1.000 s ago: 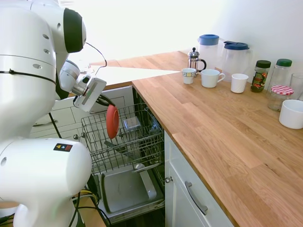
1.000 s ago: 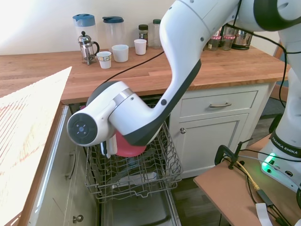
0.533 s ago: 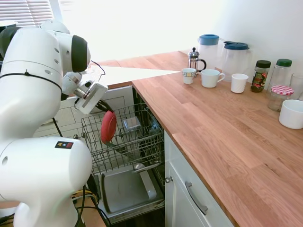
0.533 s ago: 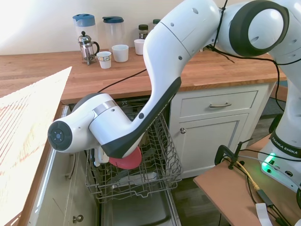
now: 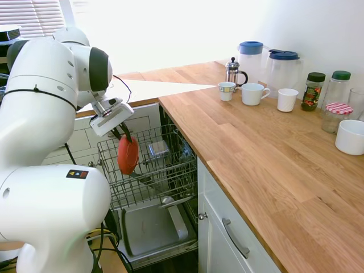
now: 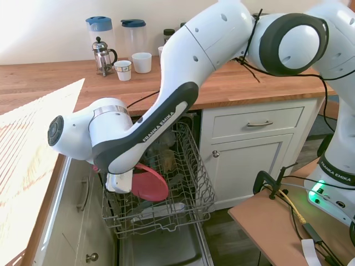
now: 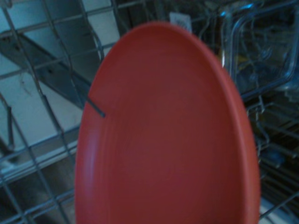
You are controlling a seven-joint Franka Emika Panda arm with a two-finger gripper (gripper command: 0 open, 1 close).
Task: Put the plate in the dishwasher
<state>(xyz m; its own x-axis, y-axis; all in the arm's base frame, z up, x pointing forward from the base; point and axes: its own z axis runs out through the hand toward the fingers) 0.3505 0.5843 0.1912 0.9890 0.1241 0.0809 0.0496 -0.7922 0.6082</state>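
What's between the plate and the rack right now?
Nothing visible. The gripper holds the plate on edge by its rim, hanging into the pulled-out rack of the open dishwasher. Rack wires and a clear plastic container show behind it in the wrist view.

The arm point(image 6: 183, 83) is glossy white with rounded segments and dark grey joint bands. "FRANKA EMIKA" runs in white along one grey band. A thin black cable loops alongside it. A small coloured sticker marks the base.

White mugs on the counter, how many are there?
4, three grouped at the back of the counter beside the French press: a small patterned mug, a wide mug and a plain mug, and a large one farther along. None seem hidden.
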